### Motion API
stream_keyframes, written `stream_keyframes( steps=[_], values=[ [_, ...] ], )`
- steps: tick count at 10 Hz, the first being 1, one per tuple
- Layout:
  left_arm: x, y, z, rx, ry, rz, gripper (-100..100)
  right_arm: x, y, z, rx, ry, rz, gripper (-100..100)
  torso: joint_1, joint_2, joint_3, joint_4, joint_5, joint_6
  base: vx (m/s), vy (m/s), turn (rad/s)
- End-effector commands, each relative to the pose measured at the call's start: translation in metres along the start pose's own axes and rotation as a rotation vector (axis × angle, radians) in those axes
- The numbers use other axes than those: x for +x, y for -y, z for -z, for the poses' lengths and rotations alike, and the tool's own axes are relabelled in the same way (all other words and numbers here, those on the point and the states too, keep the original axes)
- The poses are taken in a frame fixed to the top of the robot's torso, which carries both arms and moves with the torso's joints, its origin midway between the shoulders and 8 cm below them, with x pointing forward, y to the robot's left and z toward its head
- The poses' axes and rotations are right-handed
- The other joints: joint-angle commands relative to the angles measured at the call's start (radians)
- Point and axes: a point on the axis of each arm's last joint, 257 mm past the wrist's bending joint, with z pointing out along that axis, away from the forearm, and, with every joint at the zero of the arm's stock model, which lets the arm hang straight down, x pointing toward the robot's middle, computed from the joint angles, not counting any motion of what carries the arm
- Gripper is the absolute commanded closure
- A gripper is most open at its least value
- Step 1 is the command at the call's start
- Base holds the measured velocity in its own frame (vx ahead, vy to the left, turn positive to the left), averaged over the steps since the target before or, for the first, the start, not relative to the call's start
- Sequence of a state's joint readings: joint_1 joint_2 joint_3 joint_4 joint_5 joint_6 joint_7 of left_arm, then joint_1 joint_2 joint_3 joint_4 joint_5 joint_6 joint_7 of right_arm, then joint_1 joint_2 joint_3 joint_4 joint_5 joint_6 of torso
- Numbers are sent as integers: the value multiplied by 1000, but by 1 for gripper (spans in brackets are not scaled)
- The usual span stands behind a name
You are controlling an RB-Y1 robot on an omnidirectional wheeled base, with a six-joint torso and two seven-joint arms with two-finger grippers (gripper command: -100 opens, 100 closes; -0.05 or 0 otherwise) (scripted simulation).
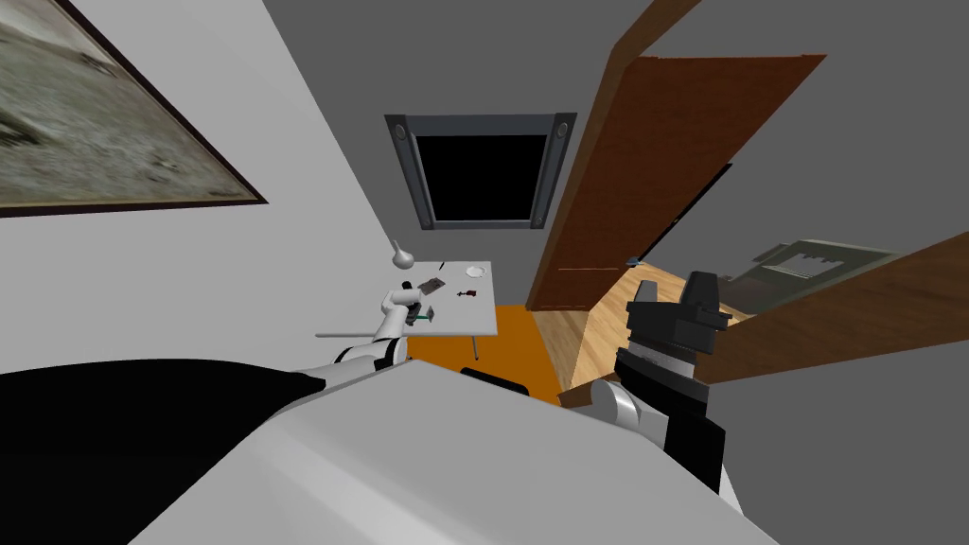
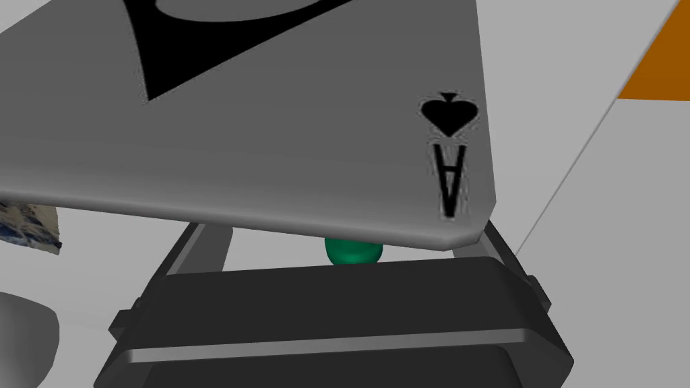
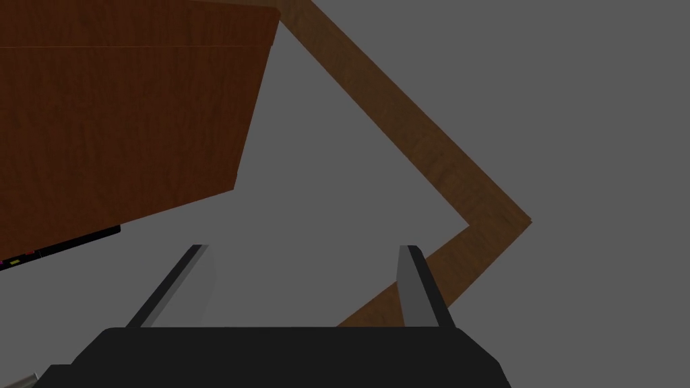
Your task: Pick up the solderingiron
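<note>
Two fingers of my left gripper are standing apart over the white table, straddling the green solderingiron without squeezing it. A playing card is hiding their tips. My right gripper is hanging open.

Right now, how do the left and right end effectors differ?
The left end effector is at the table, a playing card overlapping it; the right end effector is raised near the door. A green object lies between the left fingers, nothing between the right fingers. Both are open.

Grey card, black spade ace; green soldering iron; orange floor.
</note>
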State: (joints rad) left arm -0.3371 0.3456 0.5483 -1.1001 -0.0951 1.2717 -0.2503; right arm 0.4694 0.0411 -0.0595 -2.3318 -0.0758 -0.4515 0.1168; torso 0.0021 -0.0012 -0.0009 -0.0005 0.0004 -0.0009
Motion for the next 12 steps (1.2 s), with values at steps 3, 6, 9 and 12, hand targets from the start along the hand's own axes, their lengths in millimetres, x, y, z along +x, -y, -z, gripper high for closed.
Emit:
stream_keyframes(
  steps=[3, 6, 9, 12],
  values=[
    [0, 0, 0, 1, 0, 0, 100, 0, 0, 0, 0, 0, 0, 0, 1, 0, 0, 0, 1, 0, 3, 3, 1],
    [1, 0, -1, 0, 0, 0, 100, 0, 0, 0, 0, 0, 0, 0, 2, -1, -1, 0, 1, 0, 0, 0, 0],
    [-7, 5, 9, 1, 1, 4, 100, 0, 0, 0, 0, 0, 0, 0, 0, 0, 0, 0, 0, 0, -16, -14, -13],
    [-9, 7, 13, 2, 2, 5, 0, 0, 0, 0, 0, 0, 0, 0, -1, 1, 0, 0, 1, 0, -12, -18, -4]
  ],
)
